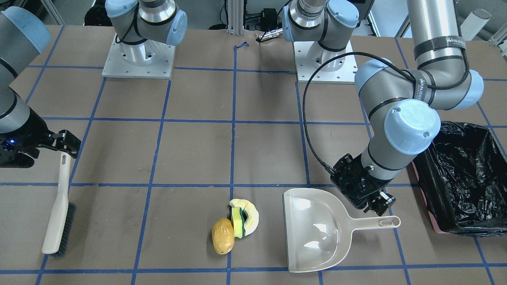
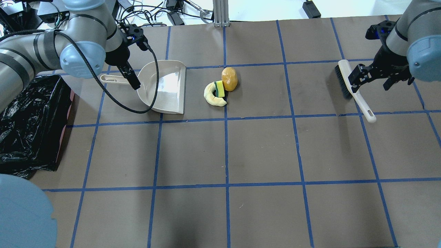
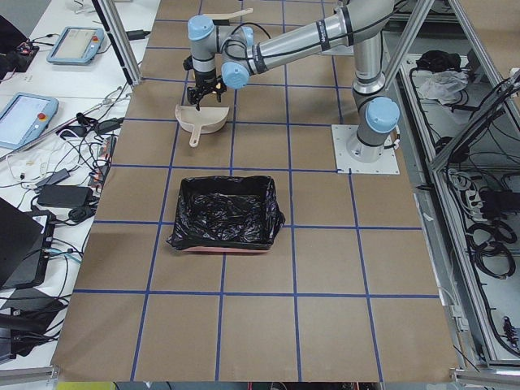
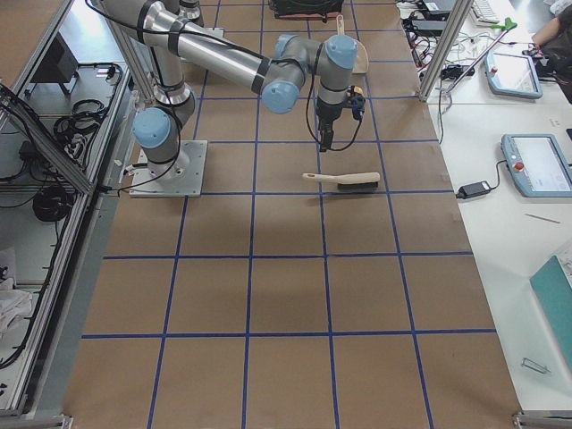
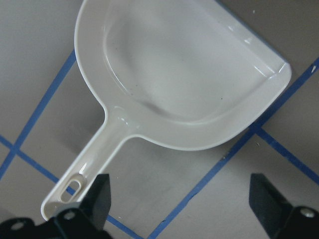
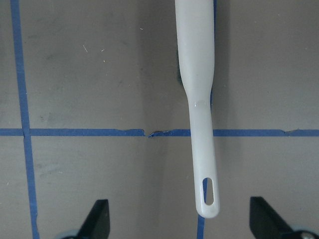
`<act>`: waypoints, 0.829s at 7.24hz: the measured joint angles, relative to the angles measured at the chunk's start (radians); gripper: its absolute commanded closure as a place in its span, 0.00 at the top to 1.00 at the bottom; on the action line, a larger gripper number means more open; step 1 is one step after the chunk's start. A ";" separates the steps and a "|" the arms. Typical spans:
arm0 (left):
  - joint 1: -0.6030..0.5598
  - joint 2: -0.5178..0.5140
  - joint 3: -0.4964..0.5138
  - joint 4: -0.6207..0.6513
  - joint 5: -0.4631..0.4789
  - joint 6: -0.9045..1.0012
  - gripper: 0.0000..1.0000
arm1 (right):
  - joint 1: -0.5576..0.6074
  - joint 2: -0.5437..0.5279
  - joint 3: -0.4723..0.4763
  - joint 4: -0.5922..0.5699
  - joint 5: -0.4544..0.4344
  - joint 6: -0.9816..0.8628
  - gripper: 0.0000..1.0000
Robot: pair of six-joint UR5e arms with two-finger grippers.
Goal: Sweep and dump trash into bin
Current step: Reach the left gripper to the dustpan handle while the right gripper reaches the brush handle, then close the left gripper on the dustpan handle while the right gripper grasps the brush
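Brown taped surface point(image 2: 262, 148), overhead, left to right: bin point(image 2: 27, 117) at the far-left edge, left tool point(image 2: 132, 78) spread wide over the dustpan point(image 2: 168, 88) handle and gripping nothing. Trash point(image 2: 220, 88) sits clumped just beside the dustpan's mouth; the brush point(image 2: 363, 106) lies flat, right tool point(image 2: 373, 80) wide open astride its handle, also empty. Looks like the pick-up step: both tools likely need to drop and close on their handles before sweeping.

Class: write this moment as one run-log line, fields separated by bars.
phase: pre-grasp | left tool: open over dustpan handle | right tool: open over brush handle | trash: three pieces on table | bin: no trash seen
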 measured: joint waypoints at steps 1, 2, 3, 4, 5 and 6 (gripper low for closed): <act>0.027 -0.026 0.006 0.020 -0.033 0.107 0.98 | -0.006 0.015 0.017 -0.029 0.003 -0.013 1.00; 0.044 -0.052 0.021 0.046 -0.046 0.238 0.98 | -0.019 0.040 0.026 -0.047 0.005 -0.036 0.97; 0.051 -0.074 0.042 0.058 -0.042 0.362 0.98 | -0.045 0.065 0.031 -0.059 0.011 -0.071 0.96; 0.053 -0.089 0.058 0.063 -0.023 0.457 1.00 | -0.075 0.086 0.042 -0.072 0.025 -0.092 0.96; 0.052 -0.093 0.060 0.068 -0.004 0.529 1.00 | -0.092 0.108 0.059 -0.104 0.038 -0.101 0.96; 0.053 -0.095 0.049 0.076 0.001 0.598 1.00 | -0.098 0.135 0.076 -0.150 0.045 -0.104 0.86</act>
